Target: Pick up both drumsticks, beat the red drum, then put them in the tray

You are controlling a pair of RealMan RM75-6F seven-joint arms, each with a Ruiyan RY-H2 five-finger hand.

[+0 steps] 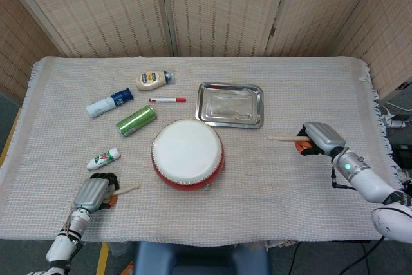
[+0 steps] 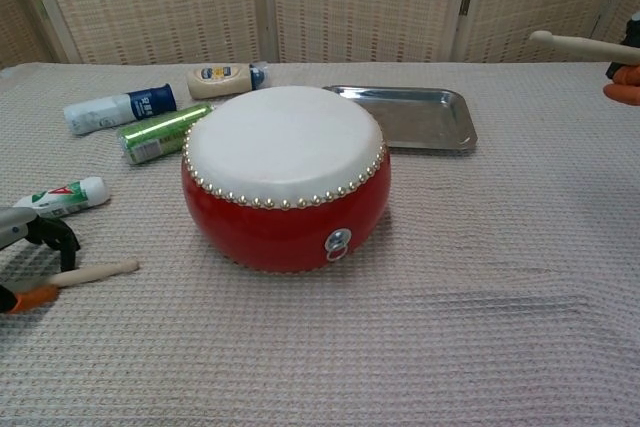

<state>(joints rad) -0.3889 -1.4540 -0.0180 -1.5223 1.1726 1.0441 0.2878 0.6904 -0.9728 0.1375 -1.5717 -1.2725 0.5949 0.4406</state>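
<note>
— What does the overhead camera catch at the table?

— A red drum (image 1: 187, 154) sits at centre on the woven cloth, with a steel tray (image 1: 230, 104) just behind it. The left hand (image 1: 94, 191) is closed around a drumstick (image 1: 126, 189) near the front edge; the right hand (image 1: 320, 138) grips the other drumstick (image 1: 283, 138), its tip pointing toward the drum.

— And the chest camera?

— It shows what the top view cannot: the right stick (image 2: 580, 44) is raised well above the cloth, while the left stick (image 2: 92, 272) lies low, just over the cloth. Only slivers of both hands appear at the frame edges.

— Anything else on the table?

— A mayonnaise bottle (image 1: 153, 80), a blue-capped white bottle (image 1: 109, 102), a green can (image 1: 136, 120), a small tube (image 1: 103, 158), and a red marker (image 1: 167, 100) that the chest view hides behind the drum.
</note>
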